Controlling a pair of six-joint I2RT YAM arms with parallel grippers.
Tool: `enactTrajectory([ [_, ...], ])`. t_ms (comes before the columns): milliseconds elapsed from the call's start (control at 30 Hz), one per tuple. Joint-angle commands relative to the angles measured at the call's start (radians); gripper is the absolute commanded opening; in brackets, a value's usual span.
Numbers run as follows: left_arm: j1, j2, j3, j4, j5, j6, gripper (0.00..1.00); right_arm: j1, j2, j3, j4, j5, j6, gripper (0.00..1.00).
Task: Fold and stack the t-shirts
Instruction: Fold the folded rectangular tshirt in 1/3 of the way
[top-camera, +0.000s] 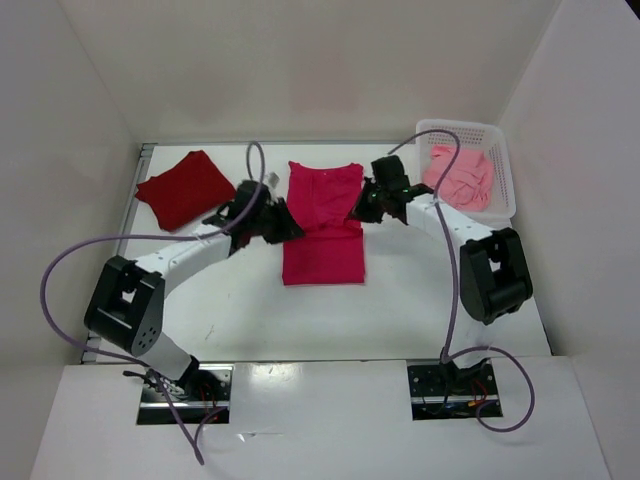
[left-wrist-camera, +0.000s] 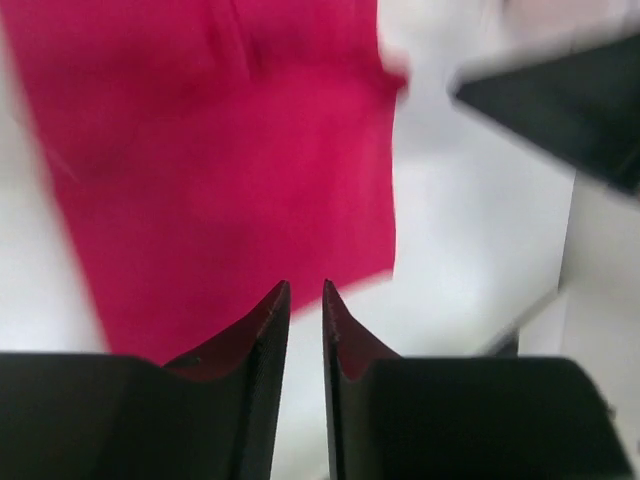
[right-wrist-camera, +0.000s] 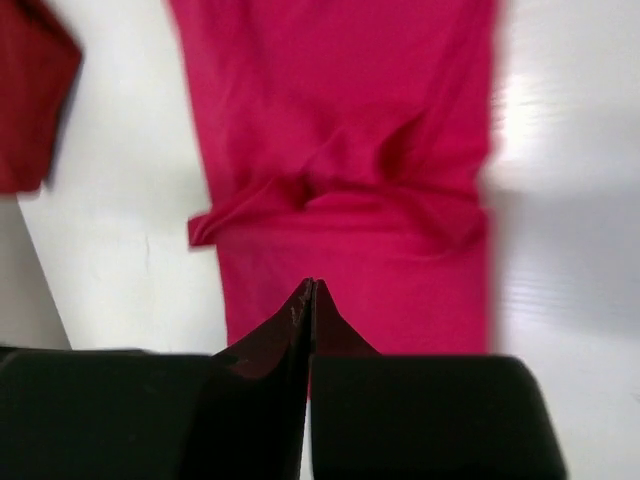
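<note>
The bright crimson t-shirt (top-camera: 323, 225) lies flat mid-table, sides folded in to a long strip, collar at the far end. It fills the left wrist view (left-wrist-camera: 220, 150) and the right wrist view (right-wrist-camera: 340, 120). The dark red t-shirt (top-camera: 185, 188) lies folded at the far left. The salmon pink t-shirt (top-camera: 460, 178) is bunched in the basket. My left gripper (top-camera: 290, 228) hovers at the crimson shirt's left edge, jaws a narrow gap apart and empty (left-wrist-camera: 306, 285). My right gripper (top-camera: 358, 212) is at the shirt's right edge, jaws shut with no cloth seen between them (right-wrist-camera: 312, 283).
The white perforated basket (top-camera: 505, 160) stands at the far right corner. White walls enclose the table on the left, back and right. Purple cables loop off both arms. The dark red shirt's edge shows at the left of the right wrist view (right-wrist-camera: 30, 100).
</note>
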Motion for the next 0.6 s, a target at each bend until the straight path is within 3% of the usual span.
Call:
enactTrajectory([
  [0, -0.081, 0.042, -0.123, 0.089, 0.071, -0.117, 0.25, 0.107, 0.086, 0.017, 0.026, -0.068, -0.008, 0.00],
  [167, -0.081, 0.061, -0.157, 0.116, 0.043, -0.121, 0.23, 0.167, 0.180, 0.065, 0.054, -0.079, 0.001, 0.00],
  [567, -0.081, 0.081, -0.281, 0.085, -0.018, -0.101, 0.23, 0.177, 0.371, 0.204, 0.067, -0.035, 0.010, 0.00],
])
